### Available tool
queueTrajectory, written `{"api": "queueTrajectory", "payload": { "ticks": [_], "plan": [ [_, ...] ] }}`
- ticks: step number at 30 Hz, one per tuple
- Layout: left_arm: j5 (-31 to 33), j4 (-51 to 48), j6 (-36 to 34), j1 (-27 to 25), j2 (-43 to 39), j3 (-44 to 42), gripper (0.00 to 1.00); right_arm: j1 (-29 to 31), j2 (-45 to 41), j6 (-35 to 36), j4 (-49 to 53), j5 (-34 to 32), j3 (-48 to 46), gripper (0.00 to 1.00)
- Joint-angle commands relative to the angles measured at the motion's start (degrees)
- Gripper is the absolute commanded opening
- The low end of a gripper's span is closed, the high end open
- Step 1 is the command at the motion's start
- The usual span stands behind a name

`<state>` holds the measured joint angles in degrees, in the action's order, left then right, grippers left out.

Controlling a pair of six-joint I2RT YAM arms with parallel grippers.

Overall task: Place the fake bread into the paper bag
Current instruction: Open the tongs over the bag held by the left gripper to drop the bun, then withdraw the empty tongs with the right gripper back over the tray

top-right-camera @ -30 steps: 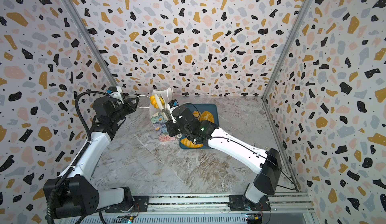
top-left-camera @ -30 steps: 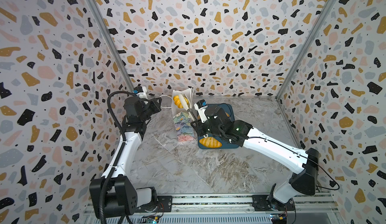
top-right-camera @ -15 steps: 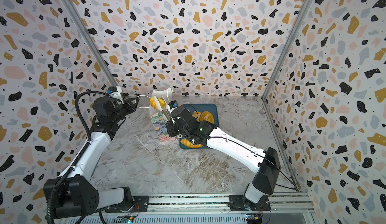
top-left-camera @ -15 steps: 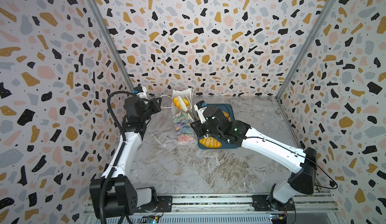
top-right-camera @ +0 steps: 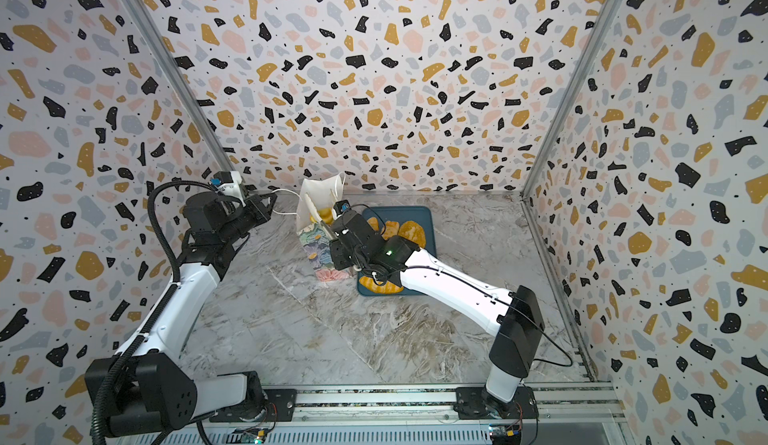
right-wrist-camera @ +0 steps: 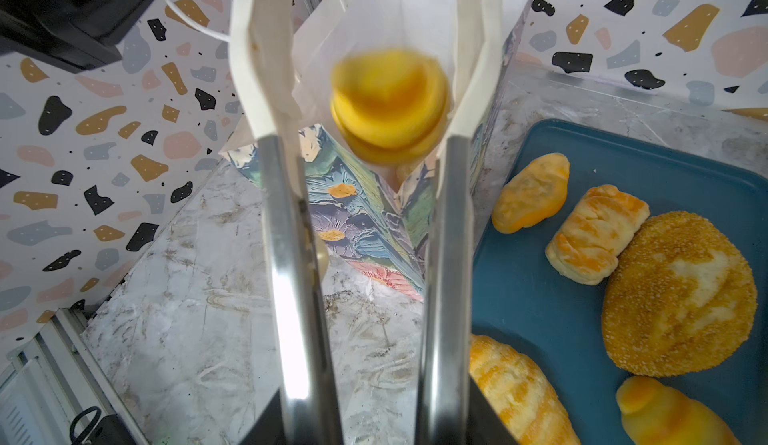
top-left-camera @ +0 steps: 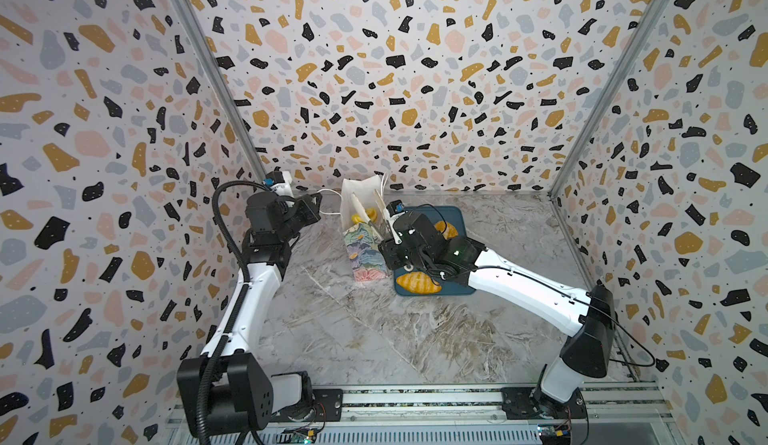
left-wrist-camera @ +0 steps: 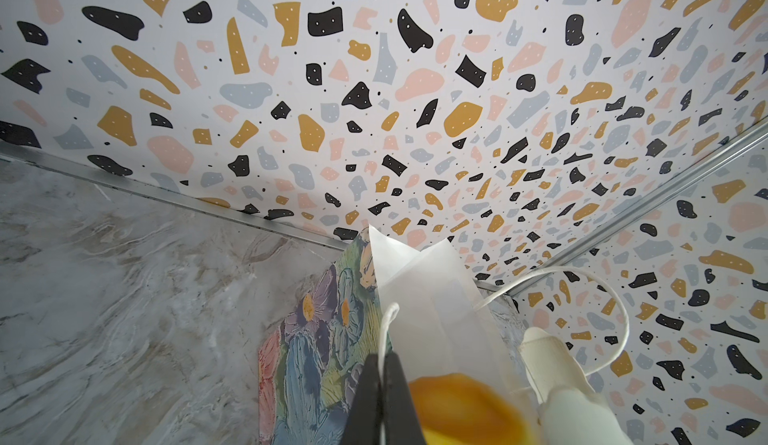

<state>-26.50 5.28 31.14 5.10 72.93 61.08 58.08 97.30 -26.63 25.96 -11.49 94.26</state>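
- The paper bag stands upright on the marble worktop, near the back wall. Its mouth is open and its white inside shows.
- The left claw is clenched on a cord handle of the bag. In the left wrist view the white cord runs in between the closed black jaws, and the bag's patterned side is just beyond them.
- The right claw reaches into the bag's mouth with its two pale fingers spread apart.
- A ridged yellow bread appears blurred between those fingers, inside the bag's mouth. A gap shows on one side of it; whether the other finger touches it I cannot tell.
- A dark-blue tray lies flat just beside the bag, under the right arm.
- On the tray the right wrist view shows a small yellow roll, a flaky pastry, a seeded loaf, a croissant and another yellow piece.
- The pastry leans against the seeded loaf.
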Motion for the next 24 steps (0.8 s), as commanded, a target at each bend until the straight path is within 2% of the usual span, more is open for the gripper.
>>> {"api": "queueTrajectory", "payload": {
  "ticks": [1,12,24],
  "plan": [
    [-0.73,2.84,0.24,-0.19,-1.25,-0.62,0.00,0.23,-1.64,0.22,-1.25,-1.17,3.21,0.48],
    [-0.50,2.98,0.24,-0.32,-1.41,-0.70,0.00,0.35,-5.88,0.91,-3.67,0.23,1.05,0.51],
    [-0.39,3.27,-0.14,-0.23,-1.45,-0.95,0.00,0.45,-13.57,1.62,-4.96,-1.61,-5.23,0.52]
  ]
}}
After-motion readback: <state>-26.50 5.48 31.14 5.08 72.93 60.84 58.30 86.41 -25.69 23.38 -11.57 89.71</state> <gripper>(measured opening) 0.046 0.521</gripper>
